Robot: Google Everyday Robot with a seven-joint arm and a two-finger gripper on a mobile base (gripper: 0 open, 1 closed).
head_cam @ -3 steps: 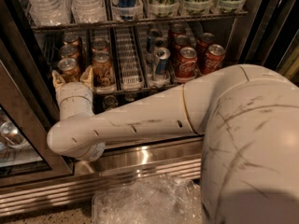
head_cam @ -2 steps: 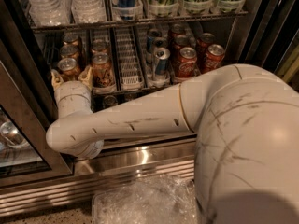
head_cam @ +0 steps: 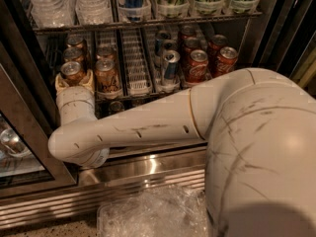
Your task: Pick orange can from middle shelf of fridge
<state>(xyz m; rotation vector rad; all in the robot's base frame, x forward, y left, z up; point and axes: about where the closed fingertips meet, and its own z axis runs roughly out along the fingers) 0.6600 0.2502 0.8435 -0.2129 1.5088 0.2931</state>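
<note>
The fridge (head_cam: 148, 169) stands open in front of me. Its middle shelf (head_cam: 136, 85) holds orange cans in the left lanes, blue-and-silver cans in the middle and red cans on the right. My gripper (head_cam: 74, 82) reaches into the leftmost lane at the shelf's front. Its cream fingers (head_cam: 59, 84) sit on both sides of the front orange can (head_cam: 71, 71), closing on it. The can stands upright in its lane. More orange cans stand behind it, and another front orange can (head_cam: 106, 74) is in the lane to its right.
My arm (head_cam: 148, 127) crosses the lower fridge opening from the right. The shelf above (head_cam: 148, 21) carries clear bottles and tall green cans. The dark door frame (head_cam: 29, 132) is on the left. An empty lane (head_cam: 134, 63) lies mid-shelf. Crinkled clear plastic (head_cam: 148, 214) lies on the floor.
</note>
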